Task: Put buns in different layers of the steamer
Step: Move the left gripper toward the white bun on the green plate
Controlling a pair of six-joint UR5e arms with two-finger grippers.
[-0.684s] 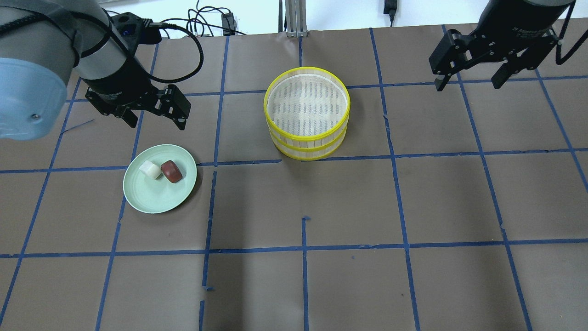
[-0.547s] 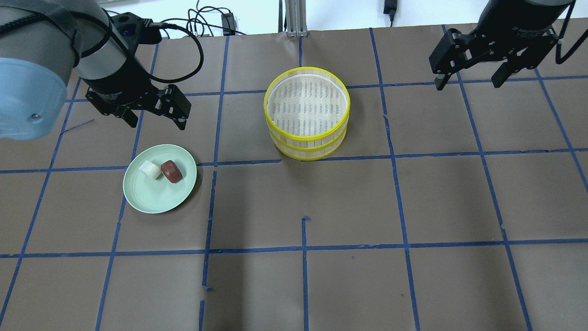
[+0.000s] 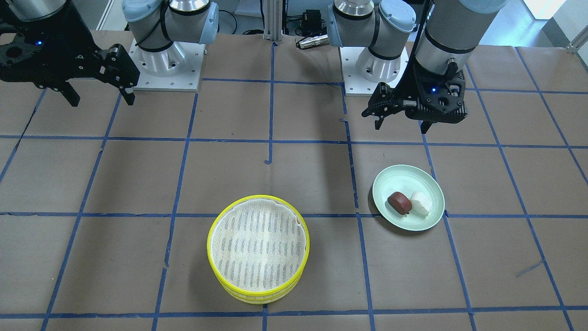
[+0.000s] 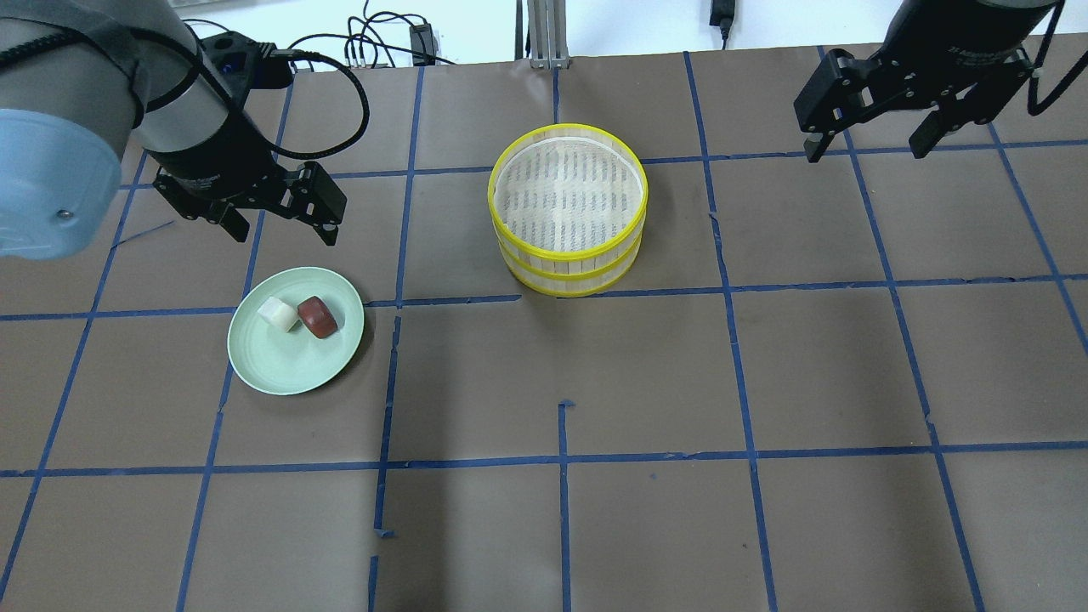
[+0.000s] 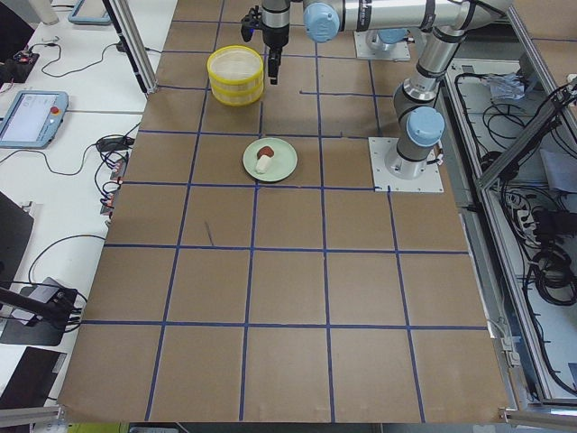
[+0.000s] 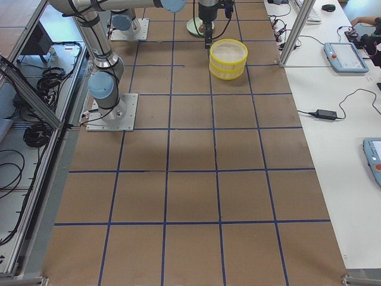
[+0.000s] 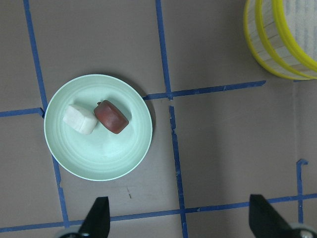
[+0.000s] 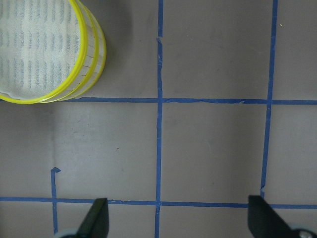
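The white bun [image 4: 278,314] and the reddish-brown bun [image 4: 317,316] lie side by side on a pale green plate [image 4: 280,364]; they also show in the left wrist view, white [image 7: 79,119] and brown [image 7: 111,116]. The two steamer trays [image 4: 568,208] stand stacked, yellow-rimmed, with nothing on the top mesh. My left gripper [image 4: 279,225] hangs open and empty above the table, just behind the plate. My right gripper [image 4: 867,142] hangs open and empty far to the right of the steamer [image 8: 47,49].
Brown paper with a blue tape grid covers the table [image 4: 646,382]. Cables and a metal post [image 4: 544,34] sit at the far edge. The arm bases [image 3: 165,59] stand on the robot's side in the front-facing view.
My left gripper has barely moved. My right gripper has not moved. The buns and steamer have not moved.
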